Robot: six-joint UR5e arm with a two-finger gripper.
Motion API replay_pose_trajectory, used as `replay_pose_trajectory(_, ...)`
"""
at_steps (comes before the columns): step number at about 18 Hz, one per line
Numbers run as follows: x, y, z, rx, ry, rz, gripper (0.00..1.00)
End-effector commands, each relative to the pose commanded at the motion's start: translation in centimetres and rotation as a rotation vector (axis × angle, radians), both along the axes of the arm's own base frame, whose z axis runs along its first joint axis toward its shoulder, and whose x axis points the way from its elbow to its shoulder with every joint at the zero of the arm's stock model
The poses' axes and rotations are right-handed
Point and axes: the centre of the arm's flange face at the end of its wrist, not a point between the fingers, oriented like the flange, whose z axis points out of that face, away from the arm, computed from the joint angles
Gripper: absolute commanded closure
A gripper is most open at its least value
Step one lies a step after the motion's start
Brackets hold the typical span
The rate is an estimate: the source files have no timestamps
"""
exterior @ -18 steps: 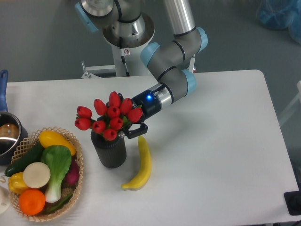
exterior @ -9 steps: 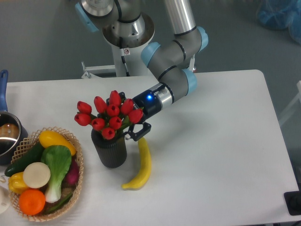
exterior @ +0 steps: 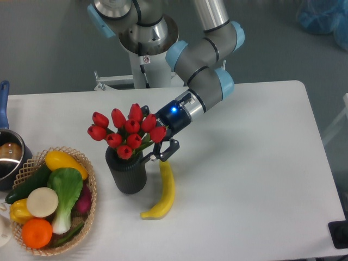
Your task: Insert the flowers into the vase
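Note:
The flowers, a tight bunch of red tulip buds with green leaves, stand with their stems down in the mouth of the vase, a dark ribbed cylinder left of centre on the table. My gripper reaches in from the right at the level of the buds. Its lower finger stands clear of the stems beside the vase's rim, and its upper finger is mostly hidden behind the buds. The jaws look spread apart, so the gripper is open around the right side of the bunch.
A yellow banana lies just right of the vase, under the gripper. A wicker basket of vegetables and fruit sits at the front left. A metal pot with a blue handle is at the left edge.
The lower finger has swung away from the stems and the wrist has pulled slightly up and to the right. The flowers have settled a little more upright in the vase.

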Motion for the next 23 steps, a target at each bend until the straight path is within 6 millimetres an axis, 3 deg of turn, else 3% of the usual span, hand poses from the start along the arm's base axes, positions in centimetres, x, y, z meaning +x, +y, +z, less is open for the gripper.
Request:
replay_pose_trajectory(4,-2.6,-3.5,2.2,-0.173,0.129,0.089,0.0)
replay_pose_trajectory(6,-6.5,-6.4,3.7,-0.224,0.186,0.176,0.0)
replay_pose_trajectory(12,-14.7,-16.7,8.9,-0.363,0.324,0.434,0.0)
replay_pose_trajectory(14,-17.7,-20.4,11.7,-0.386,0.327,0.544,0.0)
replay_pose_trajectory(17,-19.6,-24.5,14.6,-0.482,0.377,0.654,0.0)
replay_pose_trajectory(19,-20.5,-26.9,15.3,-0.626,0.434,0.704,0.0)
replay_pose_trajectory(23,-19.1,-29.0,16.7,-0.919,0.517,0.677,0.0)
